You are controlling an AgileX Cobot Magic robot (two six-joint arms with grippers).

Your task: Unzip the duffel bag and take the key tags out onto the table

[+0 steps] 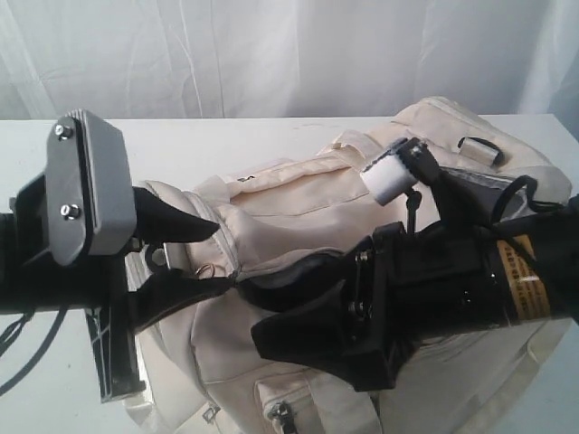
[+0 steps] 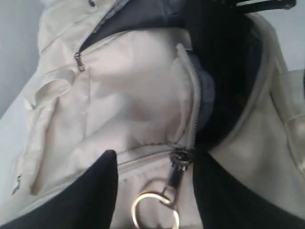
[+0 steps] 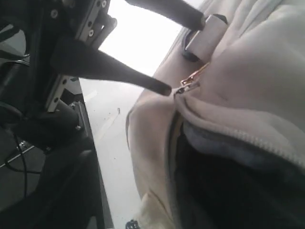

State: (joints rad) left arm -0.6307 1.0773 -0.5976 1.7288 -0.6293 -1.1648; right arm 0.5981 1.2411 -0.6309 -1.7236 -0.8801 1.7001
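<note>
The cream duffel bag lies on the white table, its main zipper partly undone and showing a dark grey inside. My left gripper is open, one black finger on each side of the zipper slider and its brass ring pull, without clamping them. From the right, my right gripper reaches to the bag's opening, its fingertips at the dark gap. The right wrist view shows the pull between the left gripper's fingers. The key tags are hidden.
A smaller zipped pocket with its own slider runs along the bag's side. A black strap ring sits at the bag's far end. A white curtain hangs behind the table. A white cylindrical part rides on the right arm.
</note>
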